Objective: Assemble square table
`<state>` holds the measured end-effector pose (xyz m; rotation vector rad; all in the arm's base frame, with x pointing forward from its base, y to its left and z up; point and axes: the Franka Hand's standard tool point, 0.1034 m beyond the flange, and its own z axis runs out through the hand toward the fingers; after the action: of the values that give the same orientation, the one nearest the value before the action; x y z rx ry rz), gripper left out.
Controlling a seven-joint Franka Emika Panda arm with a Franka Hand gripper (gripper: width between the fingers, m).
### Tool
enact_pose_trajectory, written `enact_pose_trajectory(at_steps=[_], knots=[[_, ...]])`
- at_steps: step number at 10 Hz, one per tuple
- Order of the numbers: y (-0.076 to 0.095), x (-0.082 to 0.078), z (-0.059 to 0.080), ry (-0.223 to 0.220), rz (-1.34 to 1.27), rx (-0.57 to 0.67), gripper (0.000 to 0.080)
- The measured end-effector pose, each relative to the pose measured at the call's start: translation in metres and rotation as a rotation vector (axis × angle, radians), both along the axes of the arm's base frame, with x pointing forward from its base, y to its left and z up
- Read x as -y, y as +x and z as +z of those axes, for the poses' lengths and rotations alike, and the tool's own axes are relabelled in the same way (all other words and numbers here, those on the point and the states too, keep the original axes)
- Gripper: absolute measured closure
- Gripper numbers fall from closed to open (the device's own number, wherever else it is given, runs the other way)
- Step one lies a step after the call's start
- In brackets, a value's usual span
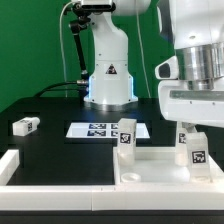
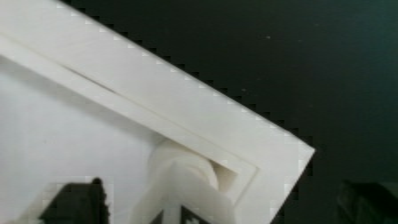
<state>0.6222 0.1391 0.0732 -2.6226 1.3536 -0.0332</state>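
The white square table top [image 1: 150, 165] with its raised rim lies at the exterior view's lower right. One tagged white leg [image 1: 128, 135] stands upright at its far left corner. A second tagged leg [image 1: 193, 148] stands at the far right corner. My gripper [image 1: 193, 130] hangs by a third leg at the near right corner. In the wrist view the leg [image 2: 192, 185] stands inside the top's corner rim [image 2: 214, 110], between my dark fingers [image 2: 71, 205] with gaps on both sides. The gripper [image 2: 214, 212] is open. A fourth tagged leg [image 1: 25, 126] lies loose at the left.
The marker board [image 1: 100, 130] lies on the black table in front of the robot base [image 1: 108, 85]. A long white border rail [image 1: 20, 165] runs along the front left. Cables hang behind the base.
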Motion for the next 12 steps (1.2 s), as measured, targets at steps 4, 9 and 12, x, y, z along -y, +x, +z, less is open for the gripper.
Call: enact_pose_trajectory(at_steps=[4, 9, 12], knots=[[0.007, 0.028, 0.002, -0.066, 0.442, 0.083, 0.0150], [0.012, 0.029, 0.001, -0.115, 0.603, 0.138, 0.0366], [0.012, 0.030, 0.000, -0.094, 0.445, 0.116, 0.0511]])
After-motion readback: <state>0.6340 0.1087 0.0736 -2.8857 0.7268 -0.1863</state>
